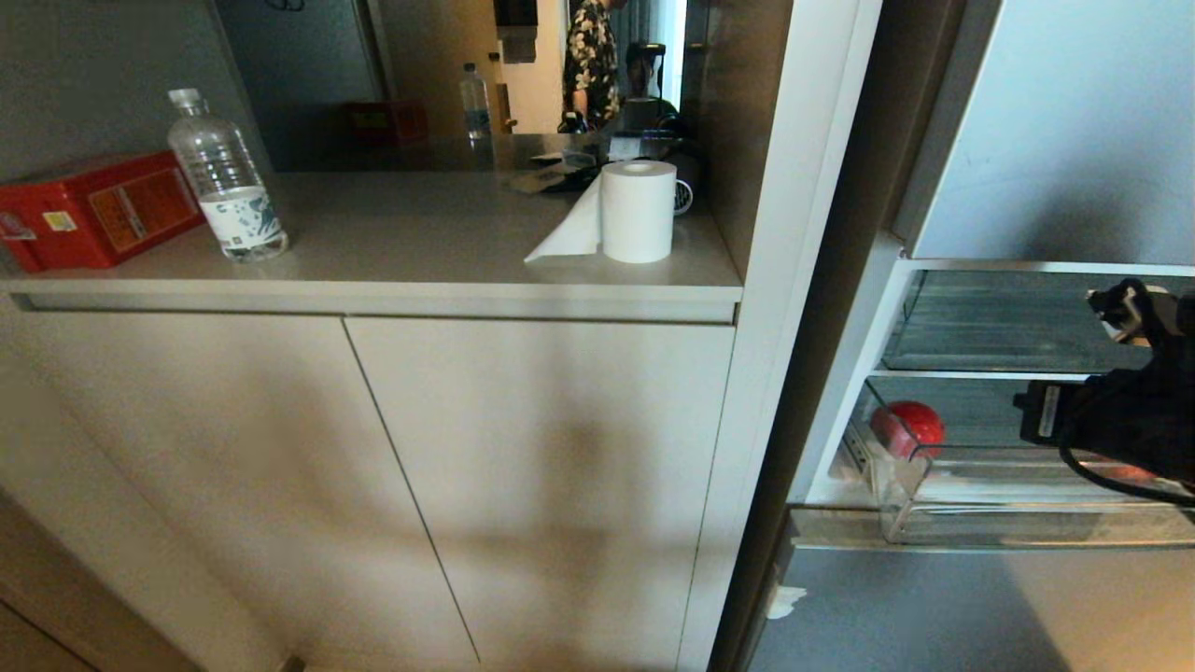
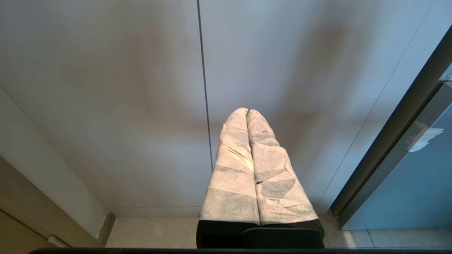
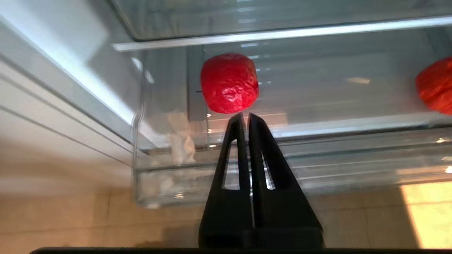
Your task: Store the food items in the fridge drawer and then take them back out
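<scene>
Hanging in front of the fridge drawer [image 1: 910, 509], the right tool [image 3: 246, 118] has its black fingers pressed together with nothing between them. Its tips sit just short of one red food item [image 3: 229, 83], which lies inside the drawer near its left end; whether they touch the drawer's clear lip is hard to make out. A second red-orange food item [image 3: 436, 86] lies further right in the drawer, cut off at the picture's edge. From the head view the right arm covers most of the drawer's right part. The left tool [image 2: 247, 113], far from the drawer, points at the cabinet doors [image 2: 141, 88], its wrapped fingers closed on nothing.
</scene>
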